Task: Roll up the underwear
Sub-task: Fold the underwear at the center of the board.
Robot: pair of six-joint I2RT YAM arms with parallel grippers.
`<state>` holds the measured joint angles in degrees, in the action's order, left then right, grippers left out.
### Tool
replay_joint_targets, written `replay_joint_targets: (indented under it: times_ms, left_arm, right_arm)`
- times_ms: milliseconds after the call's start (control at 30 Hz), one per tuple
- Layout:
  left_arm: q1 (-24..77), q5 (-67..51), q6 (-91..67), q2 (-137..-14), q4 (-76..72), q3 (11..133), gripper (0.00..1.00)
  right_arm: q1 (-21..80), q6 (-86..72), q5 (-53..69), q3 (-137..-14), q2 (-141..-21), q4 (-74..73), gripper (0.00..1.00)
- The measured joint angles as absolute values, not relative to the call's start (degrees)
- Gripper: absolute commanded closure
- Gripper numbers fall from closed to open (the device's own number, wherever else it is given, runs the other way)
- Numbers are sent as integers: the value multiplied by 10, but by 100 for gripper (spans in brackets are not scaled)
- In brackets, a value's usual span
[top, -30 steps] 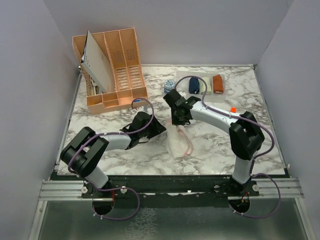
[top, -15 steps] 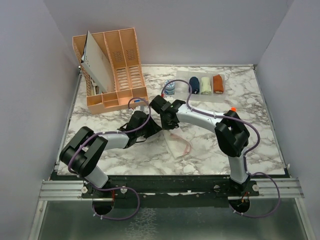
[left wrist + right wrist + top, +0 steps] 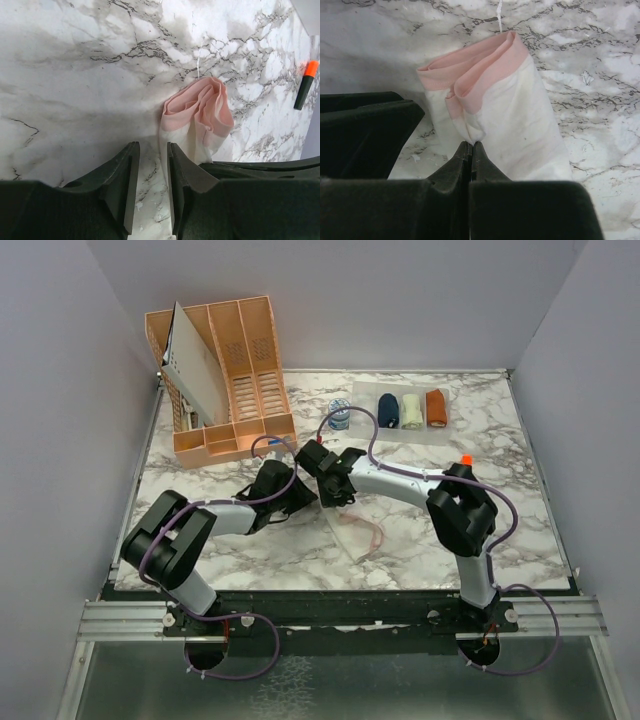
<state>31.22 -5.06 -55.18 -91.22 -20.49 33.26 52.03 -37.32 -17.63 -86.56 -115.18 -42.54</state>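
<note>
While right gripper [image 3: 471, 144] pinches pink brief [image 3: 505, 115] mid-table | left gripper [image 3: 151, 150]: jaws narrow, empty | briefs: four, navy brief [image 3: 388, 411] rolled near far edge | table [image 3: 540, 520]: open marble around.

Pink-edged briefs [image 3: 490, 100] bunched, navy briefs [image 3: 388, 410] rolled.

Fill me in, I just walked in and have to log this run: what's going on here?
Both arms meet mid-table over the whitish-pink underwear. The right gripper is shut, pinching a fold of it. The left gripper sits just beside the cloth, jaws apart with nothing between them. The garment is bunched, not yet a finished roll. At the far edge the navy underwear already lies rolled, next to a cream bundle and a rust-orange bundle.
</note>
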Motion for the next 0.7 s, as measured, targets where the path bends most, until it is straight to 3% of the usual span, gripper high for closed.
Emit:
replay_joint_targets:
  times_ms: [700]
  left_arm:
    - [311,-62,-554,-939,-216,344,82]
  right_arm:
    - [529,-362,-129,-870,-1178,-378,92]
